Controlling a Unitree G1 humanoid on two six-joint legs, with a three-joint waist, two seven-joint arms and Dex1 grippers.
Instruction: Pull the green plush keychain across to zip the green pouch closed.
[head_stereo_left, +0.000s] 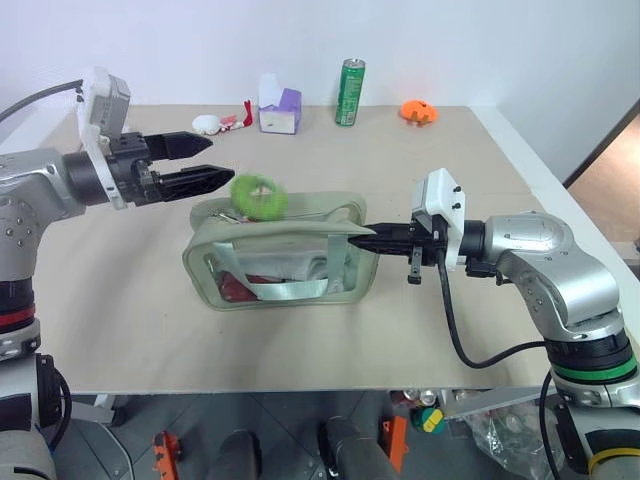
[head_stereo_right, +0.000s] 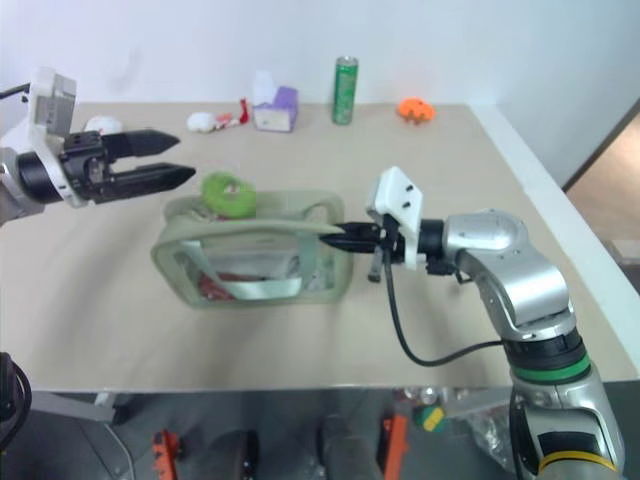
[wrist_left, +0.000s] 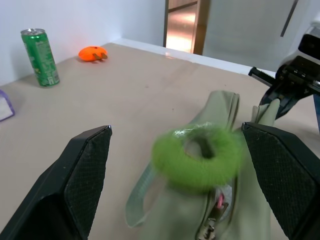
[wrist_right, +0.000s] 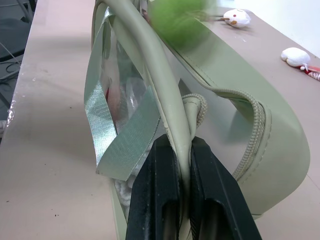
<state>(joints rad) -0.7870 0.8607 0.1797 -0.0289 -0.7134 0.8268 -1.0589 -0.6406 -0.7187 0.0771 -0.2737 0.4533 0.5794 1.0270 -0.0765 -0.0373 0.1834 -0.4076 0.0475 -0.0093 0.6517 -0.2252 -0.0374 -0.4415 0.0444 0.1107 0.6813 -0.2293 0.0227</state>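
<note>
Green pouch (head_stereo_left: 285, 258) stands mid-table (head_stereo_left: 120, 300), long side toward the camera, red and white contents visible through its clear wall. Right gripper (head_stereo_left: 362, 240) is clamped tight on the pouch's top edge at the 3 o'clock end; in the right wrist view the fingers (wrist_right: 165, 200) pinch the pale piping with no gap. Green plush keychain (head_stereo_left: 259, 197) sits at the pouch's top, toward its 10 o'clock corner, blurred. Left gripper (head_stereo_left: 205, 162) hovers just beside the keychain at its 9 o'clock, jaws spread wide, holding nothing; the ring lies between the fingertips (wrist_left: 85, 170) in the left wrist view. Green can (head_stereo_left: 350, 92) stands at the table's 12 o'clock edge.
</note>
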